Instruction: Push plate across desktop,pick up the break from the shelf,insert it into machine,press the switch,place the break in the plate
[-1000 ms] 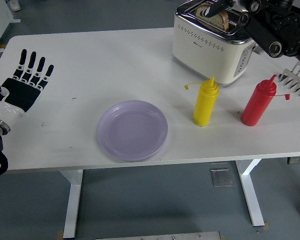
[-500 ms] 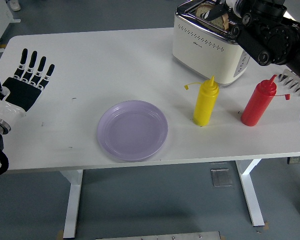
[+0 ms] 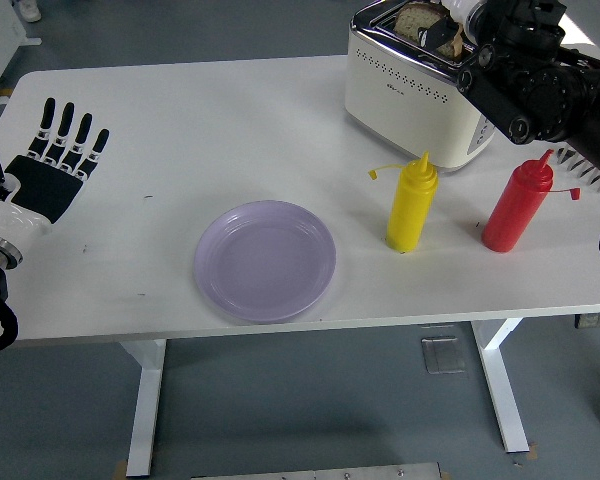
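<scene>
On the white table [image 3: 230, 120], a round glossy lilac plate [image 3: 265, 260].

A round lilac plate [image 3: 265, 259] lies flat and bare on the white table, close to the near edge at about six o'clock. Up at one o'clock stands a cream toaster [image 3: 423, 95] with a shiny chrome top. A slice of brown bread [image 3: 417, 20] sits upright in its slot, the upper part poking out above the rim.
</scene>
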Tool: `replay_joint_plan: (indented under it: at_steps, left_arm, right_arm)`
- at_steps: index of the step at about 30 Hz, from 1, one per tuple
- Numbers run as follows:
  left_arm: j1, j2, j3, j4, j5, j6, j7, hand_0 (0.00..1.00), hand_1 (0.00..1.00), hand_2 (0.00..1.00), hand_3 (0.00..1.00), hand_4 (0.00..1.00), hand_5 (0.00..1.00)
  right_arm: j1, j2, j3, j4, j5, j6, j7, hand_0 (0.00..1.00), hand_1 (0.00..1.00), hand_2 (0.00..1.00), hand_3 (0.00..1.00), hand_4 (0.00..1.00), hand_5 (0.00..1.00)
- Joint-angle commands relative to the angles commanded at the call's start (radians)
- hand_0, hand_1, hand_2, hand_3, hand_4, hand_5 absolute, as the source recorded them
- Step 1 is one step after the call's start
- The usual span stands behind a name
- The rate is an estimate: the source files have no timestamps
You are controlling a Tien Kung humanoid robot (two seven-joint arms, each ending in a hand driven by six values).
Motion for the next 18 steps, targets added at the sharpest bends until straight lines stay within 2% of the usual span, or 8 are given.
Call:
replay_joint_plan:
  at_steps: [11,12,17,18]
  left_arm:
    - [0.004,0.001,-0.007,0.001,0.000,0.002,-0.001,0.805,0.734,0.693,0.709,0.774,0.998]
    - [0.004,0.001,-0.008,0.001,0.000,0.002,-0.001,0.802,0.732,0.701,0.710,0.772,0.998]
    - [0.004,0.001,-0.012,0.000,0.000,0.002,-0.001,0.802,0.732,0.701,0.710,0.772,0.998]
    - [0.004,0.001,-0.013,0.000,0.000,0.002,-0.001,0.800,0.728,0.709,0.709,0.774,0.998]
  right_arm:
    - [-0.005,-0.005,-0.025,0.023,0.020,-0.025,-0.014,0.375,0.504,0.475,0.546,0.465,0.049]
    - [-0.005,-0.006,-0.024,0.027,0.020,-0.027,-0.016,0.365,0.485,0.422,0.449,0.409,0.002]
    - [-0.005,-0.014,-0.011,0.045,0.012,-0.043,-0.028,0.365,0.485,0.422,0.449,0.409,0.002]
    - [-0.005,-0.015,-0.007,0.048,0.010,-0.048,-0.030,0.349,0.470,0.401,0.409,0.346,0.002]
